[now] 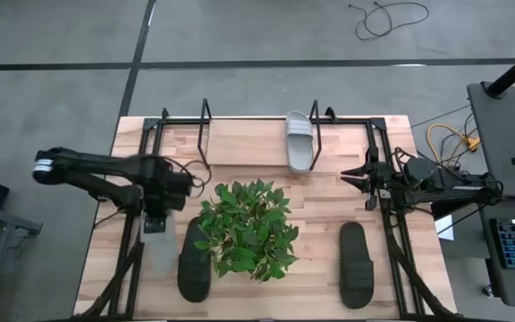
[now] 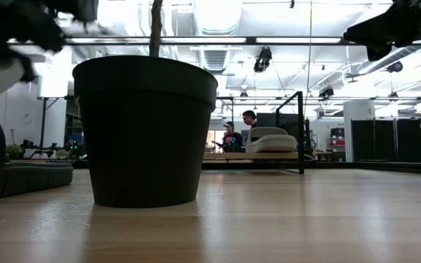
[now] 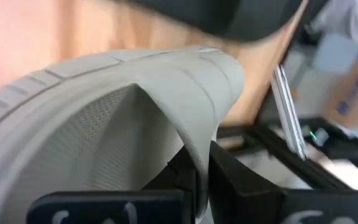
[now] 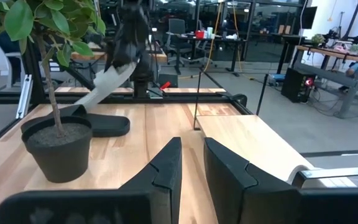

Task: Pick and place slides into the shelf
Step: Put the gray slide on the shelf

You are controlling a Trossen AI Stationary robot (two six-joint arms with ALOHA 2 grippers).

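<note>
Pale wooden planks make up the surface [image 1: 240, 143], with a grey workshop floor around it and people far off in the room behind. At its middle stands a leafy plant [image 1: 247, 228] in a dark pot [image 2: 145, 131]. The shelf [image 1: 206, 121] of thin black rod runs along the far edge, and one grey slide [image 1: 299, 141] already lies in it. Two black slides remain on the near side — one just left of the plant [image 1: 195, 262], one well to the right [image 1: 356, 264].

The left pincer [image 1: 156, 217] has clamped shut on the strap of the second grey slide [image 3: 123, 124]; the wrist view shows its fingers [image 3: 229, 171] pinching the thin strap edge, and the sandal hangs tilted from it, its low end close to the black slide below. The right pincer [image 1: 365, 179] hovers near the shelf's right end, jaws only slightly parted, holding nothing.

The grip looks narrow, so the sandal could swing or slip out as it is carried. Its path to the shelf passes close by the plant, and the dangling sole may brush leaves or nudge the black slide. A tilted sandal could also catch on the shelf's upright loop instead of settling flat.
</note>
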